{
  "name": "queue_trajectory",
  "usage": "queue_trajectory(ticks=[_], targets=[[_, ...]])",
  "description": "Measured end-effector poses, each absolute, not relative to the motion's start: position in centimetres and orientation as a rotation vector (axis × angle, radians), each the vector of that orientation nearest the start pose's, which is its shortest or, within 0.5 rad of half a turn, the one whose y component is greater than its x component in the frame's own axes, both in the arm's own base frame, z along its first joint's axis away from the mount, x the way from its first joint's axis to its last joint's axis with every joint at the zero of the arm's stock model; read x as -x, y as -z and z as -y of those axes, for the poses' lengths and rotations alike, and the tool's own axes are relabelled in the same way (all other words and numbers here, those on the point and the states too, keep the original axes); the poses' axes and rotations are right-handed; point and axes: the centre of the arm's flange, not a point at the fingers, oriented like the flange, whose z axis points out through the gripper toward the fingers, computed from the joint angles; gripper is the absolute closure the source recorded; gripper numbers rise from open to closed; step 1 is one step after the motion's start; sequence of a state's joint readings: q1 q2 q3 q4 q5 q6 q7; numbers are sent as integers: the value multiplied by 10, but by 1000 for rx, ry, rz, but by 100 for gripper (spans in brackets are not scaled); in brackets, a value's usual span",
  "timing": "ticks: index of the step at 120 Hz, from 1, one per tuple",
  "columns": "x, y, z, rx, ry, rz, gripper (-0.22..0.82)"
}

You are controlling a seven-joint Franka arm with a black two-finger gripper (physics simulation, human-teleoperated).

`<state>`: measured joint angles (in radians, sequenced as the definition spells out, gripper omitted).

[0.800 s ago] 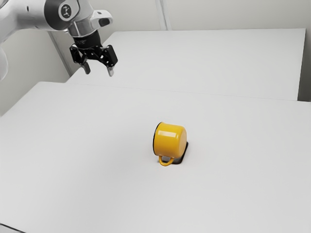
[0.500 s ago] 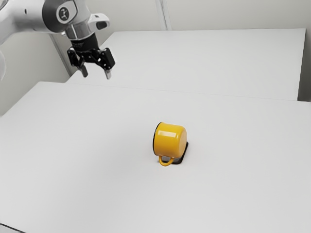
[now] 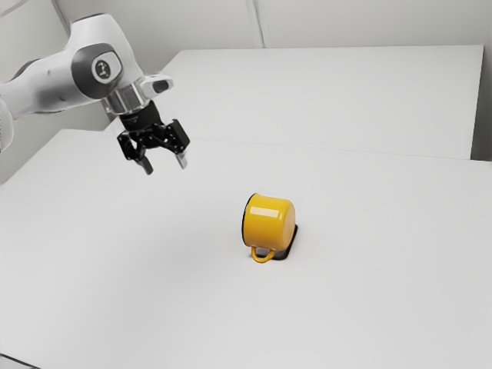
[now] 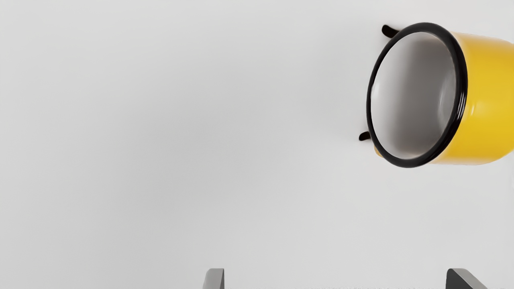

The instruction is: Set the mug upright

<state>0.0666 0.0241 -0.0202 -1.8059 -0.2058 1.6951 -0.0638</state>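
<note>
Air separates our 2 fingers (image 4: 215,279): they stand wide open, with nothing held between them, presumably to leave room for a mug's wall or body when we get there. We have them hanging over the table, tilted somewhat, which would suit a descent toward something low.

Beyond them lies the mug (image 3: 269,223), on its side and so not upright. Its black rim (image 4: 462,92) and open mouth face the exterior view's left, roughly toward our fingers, while its base points to the exterior view's right. The handle (image 3: 263,260) sticks out on the exterior camera's side, where it may help keep the body from rolling. A black piece (image 3: 288,250) shows under and beside the mug, perhaps propping it; we can't tell what it is.

From the fingers, the mug is well apart, lower down and toward the exterior view's right, outside the gap between them. We judge that we need to travel across and down before we can grip and right it. A round side could roll if we merely brush it.

Farther off, past the table (image 3: 154,269), a second pale surface (image 3: 330,92) stretches toward the wall.
</note>
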Motion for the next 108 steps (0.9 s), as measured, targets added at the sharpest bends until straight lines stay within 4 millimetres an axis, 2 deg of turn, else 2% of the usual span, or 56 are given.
queue_trajectory(ticks=[20,48,67,108], targets=[[-563,-485,-10,3426,-265,304,0],[-569,-441,7,3566,-203,81,0],[-576,-410,4,3680,-161,-7,0],[-589,-355,23,3904,-76,-178,0]])
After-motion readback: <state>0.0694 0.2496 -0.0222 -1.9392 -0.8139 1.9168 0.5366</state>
